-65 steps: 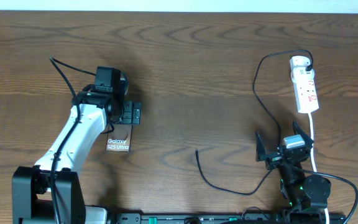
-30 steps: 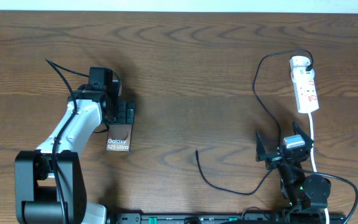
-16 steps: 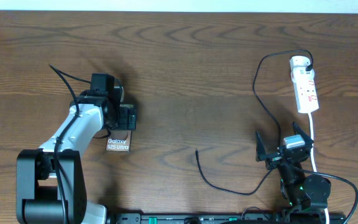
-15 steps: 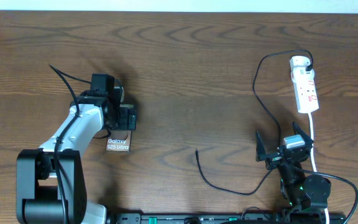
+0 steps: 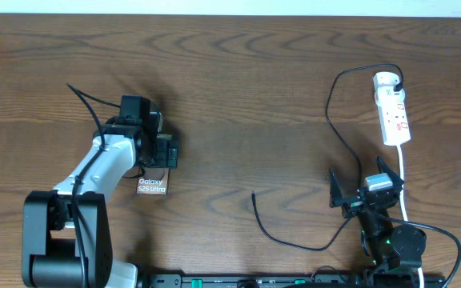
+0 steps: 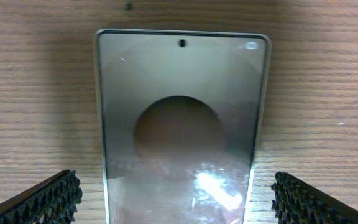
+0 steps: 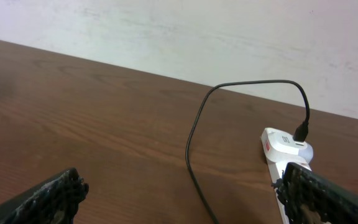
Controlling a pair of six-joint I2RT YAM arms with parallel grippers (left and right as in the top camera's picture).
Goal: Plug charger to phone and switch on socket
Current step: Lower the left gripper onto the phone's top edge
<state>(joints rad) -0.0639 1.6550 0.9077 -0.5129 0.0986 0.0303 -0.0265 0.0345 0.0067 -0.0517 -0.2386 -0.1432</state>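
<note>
The phone (image 5: 152, 186) lies flat on the table at the left, its "Galaxy S25 Ultra" lettering showing. My left gripper (image 5: 166, 150) hovers over its far end, open. In the left wrist view the phone (image 6: 179, 112) fills the middle, and the gripper (image 6: 176, 208) has one finger outside each long edge. The charger (image 5: 338, 136) runs from its plug in the socket (image 5: 394, 112) in a loop to a loose tip (image 5: 254, 195) on the table. My right gripper (image 5: 364, 194) is open and empty, near the cable (image 7: 194, 143) and the socket (image 7: 286, 146).
The socket's white cord (image 5: 403, 180) runs down past my right arm to the table's front edge. A pale wall (image 7: 229, 37) stands behind the table's far edge.
My left gripper shifted a little left, then back right and slightly nearer over the phone's far end. The phone, charger and right arm have not moved.
</note>
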